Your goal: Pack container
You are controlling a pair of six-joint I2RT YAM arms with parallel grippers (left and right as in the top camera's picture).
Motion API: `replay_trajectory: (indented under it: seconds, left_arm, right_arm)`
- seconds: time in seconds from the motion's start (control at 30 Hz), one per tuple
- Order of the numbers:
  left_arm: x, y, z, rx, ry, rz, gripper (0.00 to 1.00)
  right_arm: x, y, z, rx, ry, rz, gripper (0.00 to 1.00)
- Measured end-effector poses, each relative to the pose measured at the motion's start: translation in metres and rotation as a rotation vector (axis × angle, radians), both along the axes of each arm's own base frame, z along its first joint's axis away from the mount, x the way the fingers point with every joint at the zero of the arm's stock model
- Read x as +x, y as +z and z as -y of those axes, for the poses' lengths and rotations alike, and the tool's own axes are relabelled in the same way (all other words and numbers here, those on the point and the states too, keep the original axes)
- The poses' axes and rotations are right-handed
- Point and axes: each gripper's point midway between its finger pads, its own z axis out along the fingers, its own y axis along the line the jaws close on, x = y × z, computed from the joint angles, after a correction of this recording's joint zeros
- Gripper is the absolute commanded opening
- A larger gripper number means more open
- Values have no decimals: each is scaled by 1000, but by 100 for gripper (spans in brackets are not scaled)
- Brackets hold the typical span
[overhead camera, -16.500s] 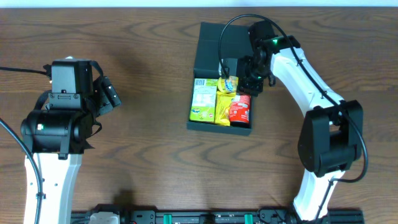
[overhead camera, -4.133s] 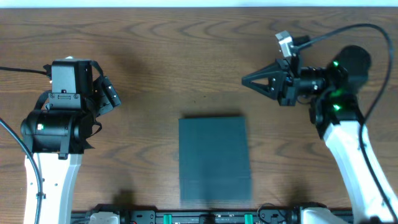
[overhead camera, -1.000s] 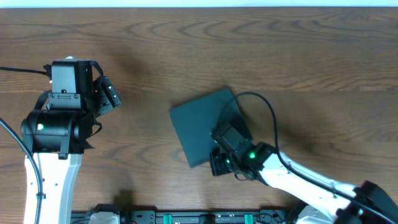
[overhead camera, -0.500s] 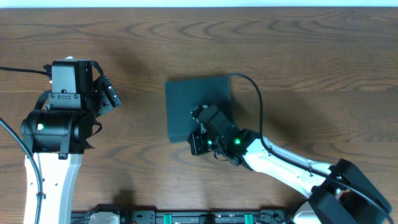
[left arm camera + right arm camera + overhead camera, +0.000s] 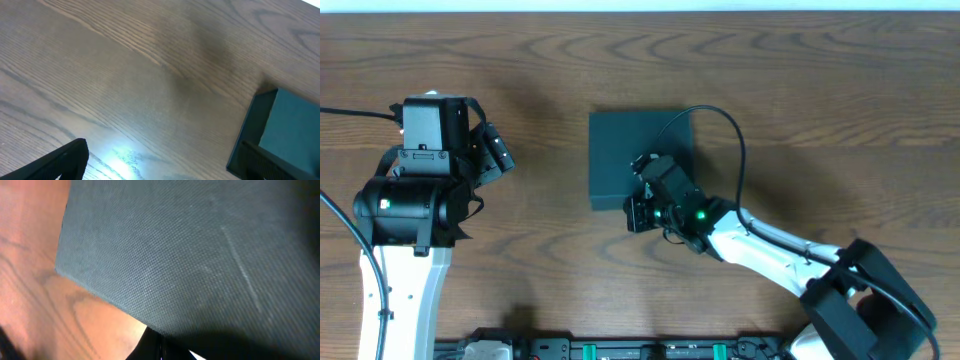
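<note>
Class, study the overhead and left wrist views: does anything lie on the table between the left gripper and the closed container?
Nothing visible does. Only bare wooden table lies between the open left gripper and the left side of the container, and the left wrist view shows the same clear stretch of wood.

The container (image 5: pixel 625 155), a matte dark teal-black square box, lies flat, lid shut, edges square to the frame, just above the overhead view's centre.
</note>
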Motion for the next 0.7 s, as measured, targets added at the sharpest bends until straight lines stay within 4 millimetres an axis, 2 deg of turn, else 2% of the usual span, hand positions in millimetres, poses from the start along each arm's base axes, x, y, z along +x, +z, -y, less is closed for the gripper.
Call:
replay_trajectory:
  seconds: [0.17,0.4,0.7]
  left_arm:
    - [0,0,0,0,0,0,95]
    - [0,0,0,0,0,0,95]
    - [0,0,0,0,0,0,95]
  right_arm:
    - [17,6,4,25,-43,36,1]
    - [29,16,2,69,-77,65,1]
    - [47,19,17,69,-141,92,1]
